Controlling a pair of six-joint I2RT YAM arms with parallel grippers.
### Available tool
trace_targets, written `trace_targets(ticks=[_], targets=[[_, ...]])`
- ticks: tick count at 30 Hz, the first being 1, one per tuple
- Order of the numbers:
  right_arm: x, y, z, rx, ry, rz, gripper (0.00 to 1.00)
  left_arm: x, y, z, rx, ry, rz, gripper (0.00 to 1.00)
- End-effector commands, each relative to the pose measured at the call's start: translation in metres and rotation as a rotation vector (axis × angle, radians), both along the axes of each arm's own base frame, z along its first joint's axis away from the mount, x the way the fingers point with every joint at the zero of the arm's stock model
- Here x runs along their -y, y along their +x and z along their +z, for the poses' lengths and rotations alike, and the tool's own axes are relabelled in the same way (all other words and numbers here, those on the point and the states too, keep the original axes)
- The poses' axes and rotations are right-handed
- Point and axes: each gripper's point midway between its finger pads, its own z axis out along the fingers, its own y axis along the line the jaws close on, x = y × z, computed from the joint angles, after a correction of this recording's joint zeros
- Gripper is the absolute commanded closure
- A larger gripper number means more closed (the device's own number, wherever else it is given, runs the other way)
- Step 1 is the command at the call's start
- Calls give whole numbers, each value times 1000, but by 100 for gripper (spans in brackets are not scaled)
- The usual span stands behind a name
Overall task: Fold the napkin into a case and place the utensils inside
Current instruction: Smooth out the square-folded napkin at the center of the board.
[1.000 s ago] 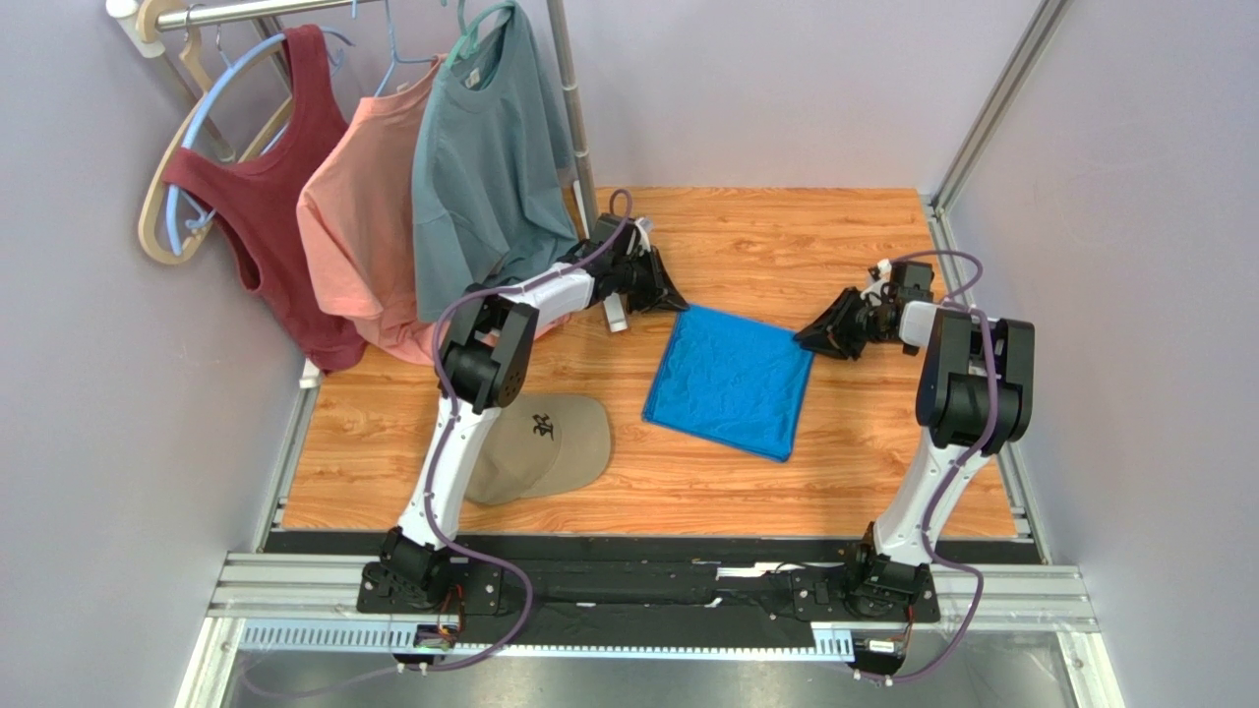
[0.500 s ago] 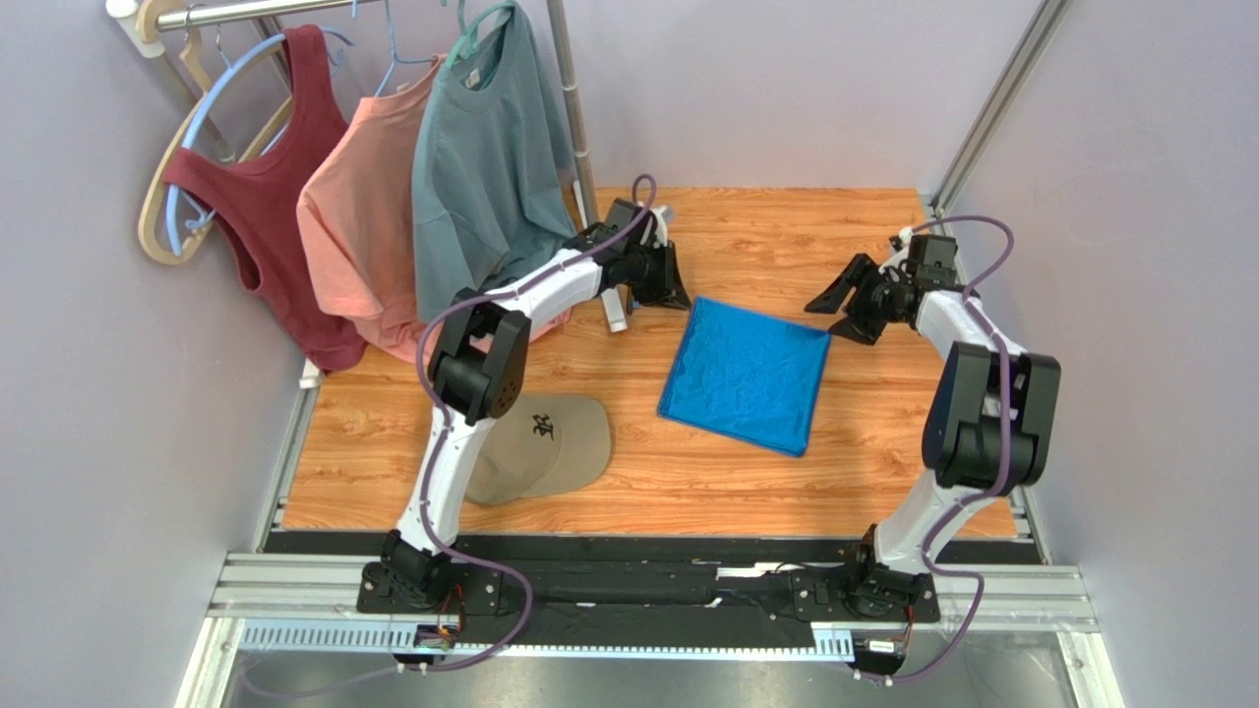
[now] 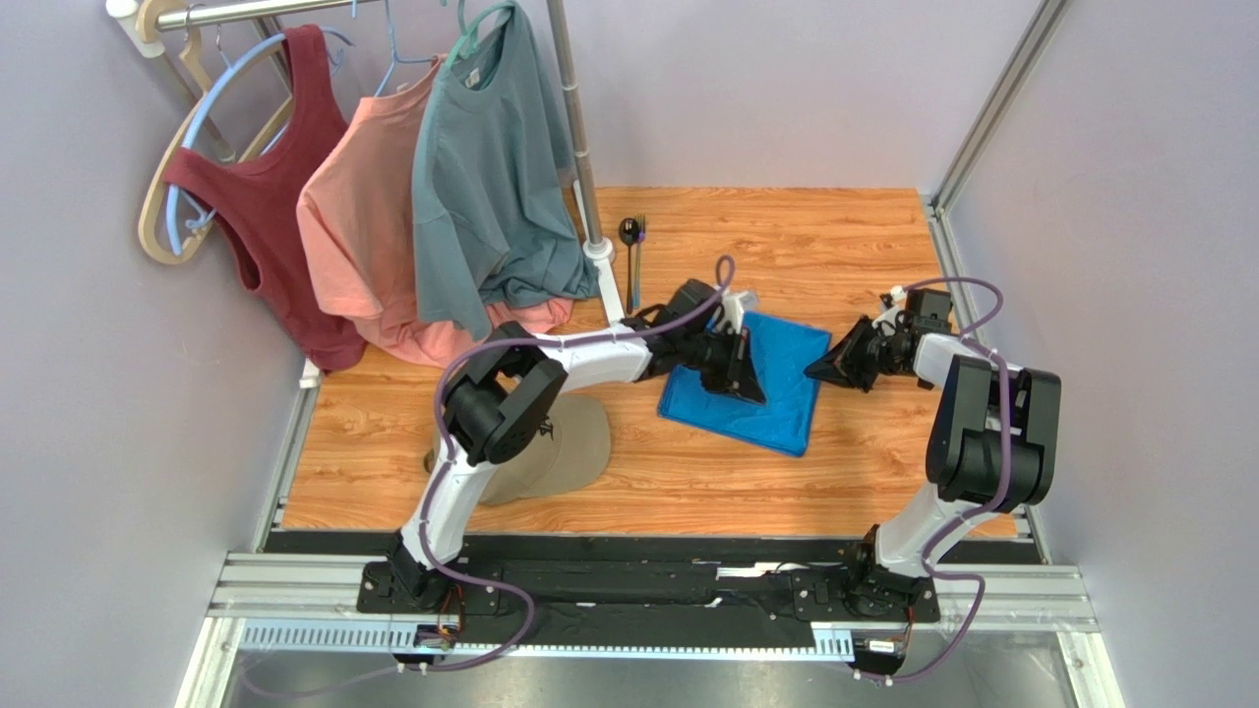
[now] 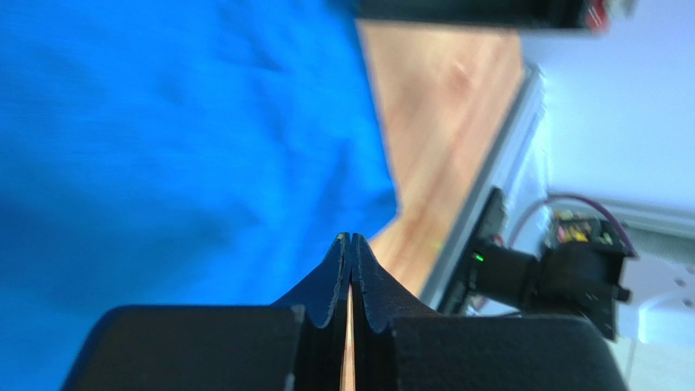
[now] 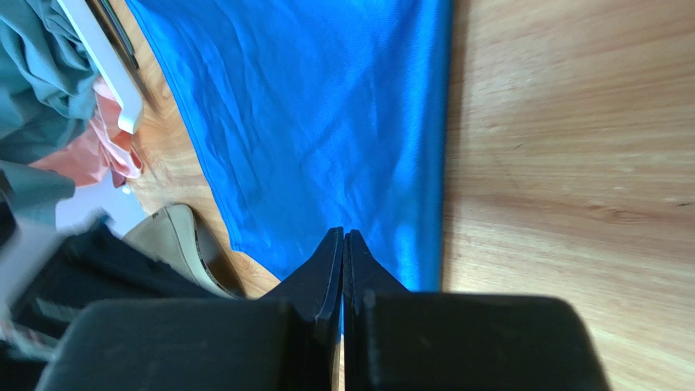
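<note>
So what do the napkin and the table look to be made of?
The napkin: thin cloth, likely synthetic, slightly shiny; fine creases and light streaks show. The table: wood or wood-look laminate, smooth; grain lines show, but which is unclear.

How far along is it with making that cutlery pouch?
Early days. Done: the napkin is folded over into a smaller square; it lies flat on the table, not a narrow case. In hand: both are shut at the cloth, the left end effector over it, the right end effector at its right edge; whether either pinches it is unclear. Left: the rest of the folding, then fetching the utensils, lying far back by the rack pole.
</note>
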Motion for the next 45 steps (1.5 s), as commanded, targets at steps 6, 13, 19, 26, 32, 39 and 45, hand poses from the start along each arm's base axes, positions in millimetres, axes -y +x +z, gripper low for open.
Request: trace_targets(ticks=[6,13,19,26,32,39,45], targets=[[12,17,11,79,38,-27,100,58,-45,31,-24,-240,-144,100],[14,23,19,102,58,-33,100,69,-52,-1,-78,-196,-158,100],[10,13,14,92,67,-37,100,79,-57,-13,-56,-151,-167,100],[9,6,6,81,69,-39,100,82,-70,-7,19,-126,-176,100],[10,5,8,85,74,-50,100,82,-78,-29,-13,-54,-158,100],[13,-9,-2,54,73,-62,96,64,-77,-53,-73,1,-100,100],[0,-26,-9,49,157,-42,79,34,-61,-62,-110,16,-56,100]])
